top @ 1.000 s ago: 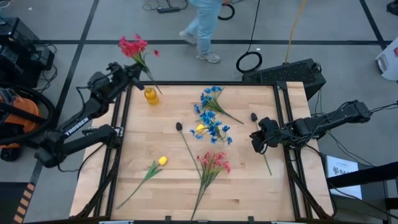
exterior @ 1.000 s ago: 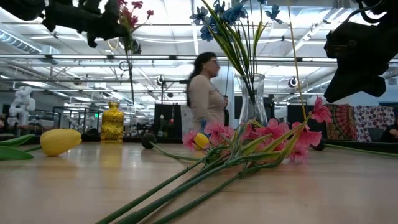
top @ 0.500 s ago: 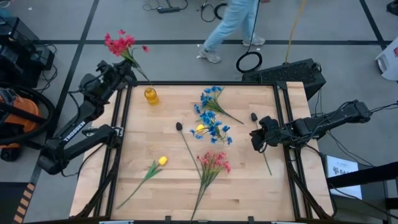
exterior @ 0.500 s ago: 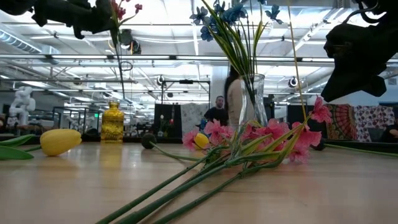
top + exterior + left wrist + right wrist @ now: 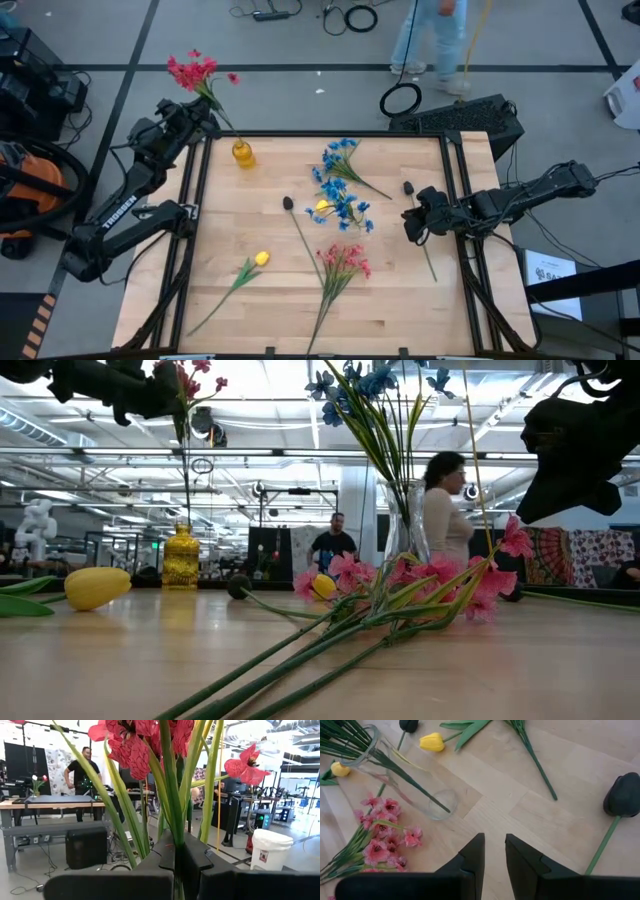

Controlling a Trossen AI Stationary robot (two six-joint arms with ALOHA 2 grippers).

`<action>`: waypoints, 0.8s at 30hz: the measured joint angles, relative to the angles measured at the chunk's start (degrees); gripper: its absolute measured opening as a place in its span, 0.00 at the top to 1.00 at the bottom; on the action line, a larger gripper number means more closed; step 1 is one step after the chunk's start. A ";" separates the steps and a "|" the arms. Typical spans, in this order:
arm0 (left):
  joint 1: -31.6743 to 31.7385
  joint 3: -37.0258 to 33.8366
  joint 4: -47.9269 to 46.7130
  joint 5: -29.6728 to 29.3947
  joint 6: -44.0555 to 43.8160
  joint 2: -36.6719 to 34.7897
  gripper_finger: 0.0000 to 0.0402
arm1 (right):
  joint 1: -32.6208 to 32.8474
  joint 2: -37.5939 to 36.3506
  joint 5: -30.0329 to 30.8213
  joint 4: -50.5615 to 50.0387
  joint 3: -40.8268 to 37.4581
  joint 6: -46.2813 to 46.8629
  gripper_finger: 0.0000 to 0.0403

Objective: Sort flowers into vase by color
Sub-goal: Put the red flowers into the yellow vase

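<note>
My left gripper [image 5: 203, 110] is off the table's far-left corner, shut on a red sprig [image 5: 196, 72] whose thin stem slants down to the small yellow vase [image 5: 242, 153]. In the low view, the stem [image 5: 186, 470] hangs straight above that vase [image 5: 181, 556]. Whether its tip is inside the mouth cannot be told. My right gripper [image 5: 409, 224] hovers slightly open over the right side, beside a dark bud [image 5: 623, 795]. A clear vase [image 5: 415, 782] holds blue flowers [image 5: 341, 160]. A pink sprig [image 5: 345, 262], a yellow tulip [image 5: 260, 258] and another dark bud [image 5: 288, 203] lie flat on the wood. My left gripper pinches the red sprig's bundled green stems [image 5: 172, 832] between its two fingers, just below the blooms [image 5: 135, 742]. The fingers lie across the stems. The sprig stands roughly upright, blooms above the gripper and the long stem hanging below it toward the yellow vase.
A yellow bud [image 5: 322, 206] lies by the clear vase. A raised dark frame [image 5: 330, 133] rims the wooden table. A person [image 5: 430, 40] walks past the far side; others show in the room behind. The near-left wood [image 5: 160, 290] holds the yellow tulip.
My left gripper moved toward the table's left edge and slightly away from it, carrying the red sprig. The blooms swung left and the stem's lower end came over the yellow vase. It has kept nearly still for the last half second. A person walked rightward behind the table.
</note>
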 joint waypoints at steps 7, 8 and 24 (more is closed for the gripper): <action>0.00 0.38 -0.29 -0.09 0.04 -0.11 0.99 | 0.00 0.00 1.31 0.00 0.00 0.00 0.83; -0.01 0.68 -0.35 -0.07 0.04 -0.18 0.99 | 0.00 0.00 1.31 0.00 0.00 0.00 0.83; 0.00 1.17 -6.36 -0.27 0.02 -0.33 0.99 | 0.00 0.00 1.39 0.00 0.00 0.00 0.83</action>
